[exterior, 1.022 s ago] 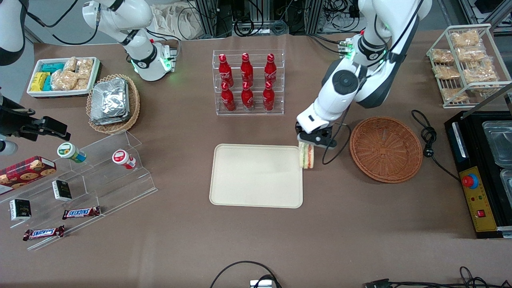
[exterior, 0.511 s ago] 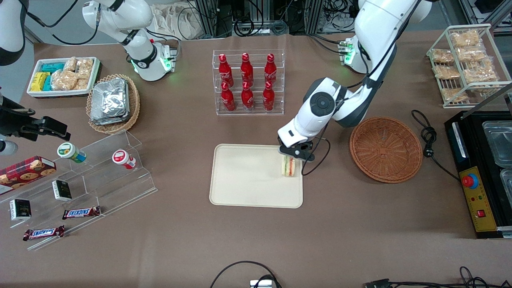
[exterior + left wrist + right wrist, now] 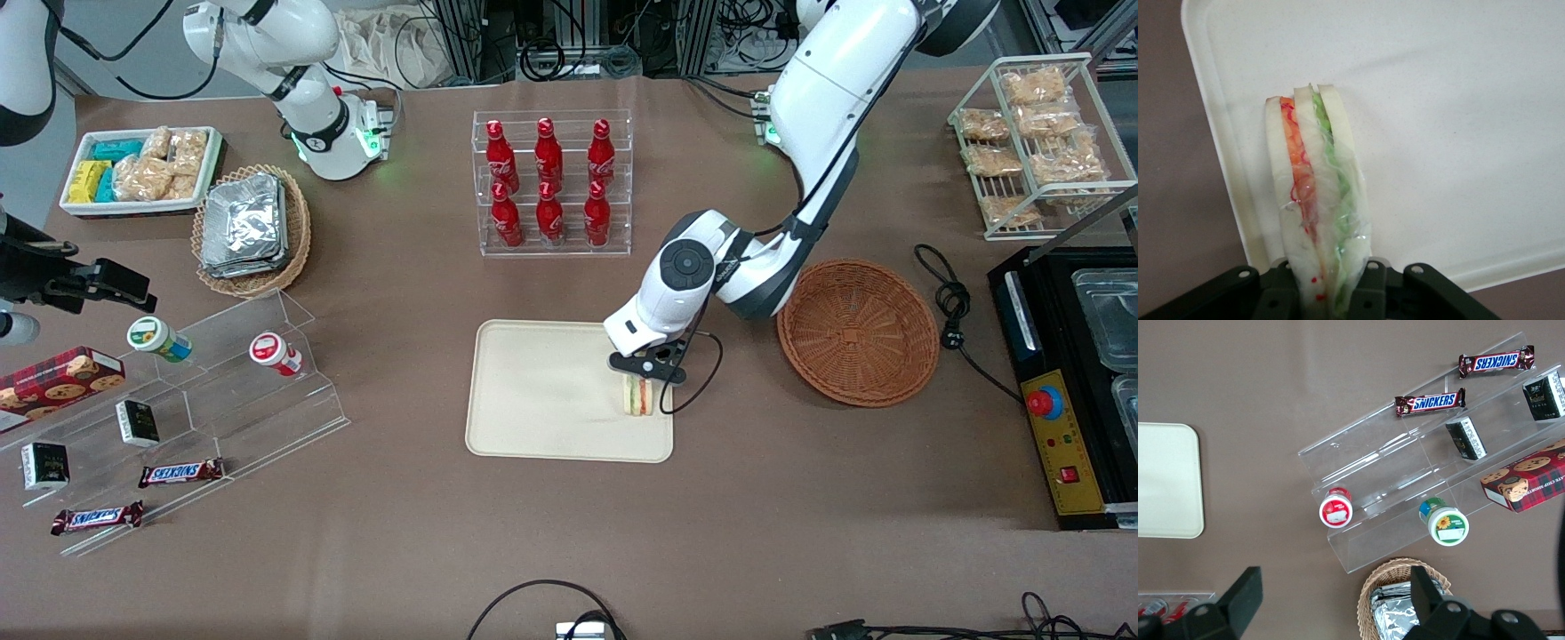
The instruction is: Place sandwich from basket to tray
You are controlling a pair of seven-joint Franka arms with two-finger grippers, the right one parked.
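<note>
Front view, gripper [image 3: 642, 372] over tray [image 3: 533, 400], fingers [image 3: 1368, 293] clamped on sandwich [image 3: 637, 395], basket [image 3: 858, 331] nearby

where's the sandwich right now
The sandwich is held in the gripper over the tray, near the tray edge closest to the basket, jaws shut on it.

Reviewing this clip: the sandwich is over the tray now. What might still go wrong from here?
1. The gripper holds the sandwich on edge, close to the tray rim nearest the basket; released there, it may topple onto the rim or the table.
2. Its plastic wrap looks loose in the wrist view; it might cling to a finger and drag as the gripper opens.
</note>
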